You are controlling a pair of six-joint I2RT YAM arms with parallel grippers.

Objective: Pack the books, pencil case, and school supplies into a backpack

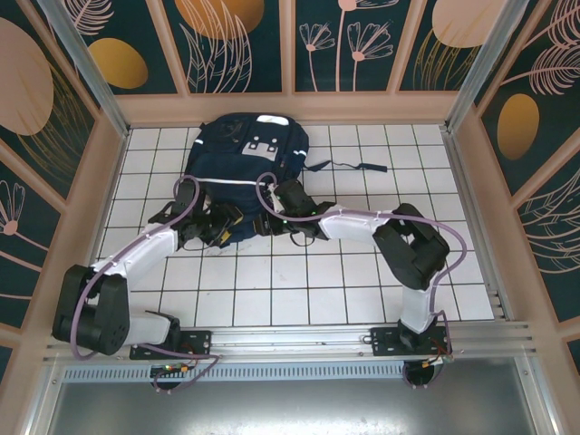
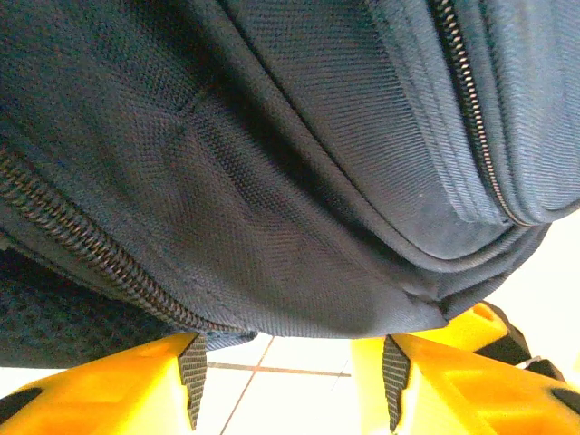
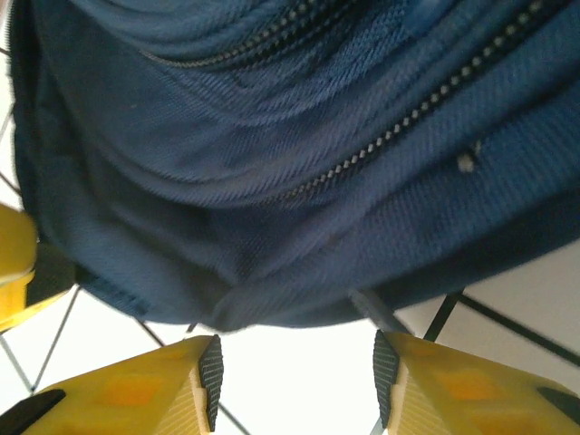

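Note:
The navy backpack (image 1: 243, 149) lies flat on the white tiled table at the back centre, and both arms reach to its near edge. My left gripper (image 1: 217, 228) is open at the near left of that edge. In the left wrist view its yellow fingers (image 2: 136, 385) stand apart with bare tile between the pads, just short of the backpack fabric (image 2: 272, 181) and a zipper (image 2: 91, 258). My right gripper (image 1: 288, 216) is open too. Its pads (image 3: 210, 376) stand wide apart below the bag's bulging edge (image 3: 272, 227), holding nothing. The books, pencil case and school supplies are out of view.
A dark strap (image 1: 349, 166) trails from the backpack to the right across the tiles. Wooden-framed walls (image 1: 290, 104) close in the table at the back and on both sides. A metal rail (image 1: 299, 340) with the arm bases runs along the near edge.

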